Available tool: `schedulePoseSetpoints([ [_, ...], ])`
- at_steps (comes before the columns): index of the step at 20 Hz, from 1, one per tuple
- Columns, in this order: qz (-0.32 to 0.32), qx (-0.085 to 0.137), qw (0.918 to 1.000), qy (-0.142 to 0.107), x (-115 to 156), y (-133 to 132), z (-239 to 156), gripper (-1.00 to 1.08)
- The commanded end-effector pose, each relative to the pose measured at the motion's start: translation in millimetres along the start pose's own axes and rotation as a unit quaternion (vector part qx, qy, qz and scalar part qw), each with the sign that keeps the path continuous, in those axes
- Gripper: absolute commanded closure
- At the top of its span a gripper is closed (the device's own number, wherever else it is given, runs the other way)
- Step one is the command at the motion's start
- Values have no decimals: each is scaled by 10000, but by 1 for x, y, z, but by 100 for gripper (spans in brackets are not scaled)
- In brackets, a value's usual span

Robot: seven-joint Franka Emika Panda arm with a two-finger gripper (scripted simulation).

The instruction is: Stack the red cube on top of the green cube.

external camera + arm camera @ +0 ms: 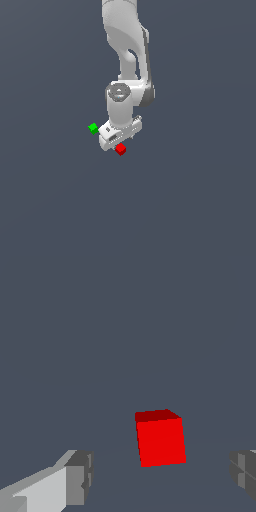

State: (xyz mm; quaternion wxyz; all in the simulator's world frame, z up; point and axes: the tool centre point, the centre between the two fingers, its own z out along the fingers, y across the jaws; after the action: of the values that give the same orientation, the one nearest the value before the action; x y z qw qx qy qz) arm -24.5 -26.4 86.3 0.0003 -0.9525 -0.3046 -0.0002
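In the exterior view the red cube (pixel 120 149) lies on the dark floor just below the white gripper (pixel 119 137), partly under its lower edge. The green cube (pixel 93 128) sits apart, touching nothing, off the hand's side toward the exterior view's left. The wrist view shows the red cube (pixel 160 438) between and beyond the two grey fingertips (pixel 80 476), about midway. The gripper (pixel 162 476) is open, with a wide gap and nothing held. The green cube is out of the wrist view.
The white arm (pixel 127 45) reaches down from the top of the exterior view. A plain dark grey surface (pixel 200 200) surrounds both cubes.
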Motion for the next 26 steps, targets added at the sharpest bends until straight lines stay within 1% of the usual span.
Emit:
schedulePoseSetpoints([
  [1, -195, -1, 9998, 2, -2, 3, 6, -92],
  [8, -489, 0, 9988, 0, -6, 9, 16, -92],
  [18, -511, -1, 9987, -3, -6, 10, 19, -92],
  [26, -514, -2, 9987, -3, -7, 9, 53, -92],
])
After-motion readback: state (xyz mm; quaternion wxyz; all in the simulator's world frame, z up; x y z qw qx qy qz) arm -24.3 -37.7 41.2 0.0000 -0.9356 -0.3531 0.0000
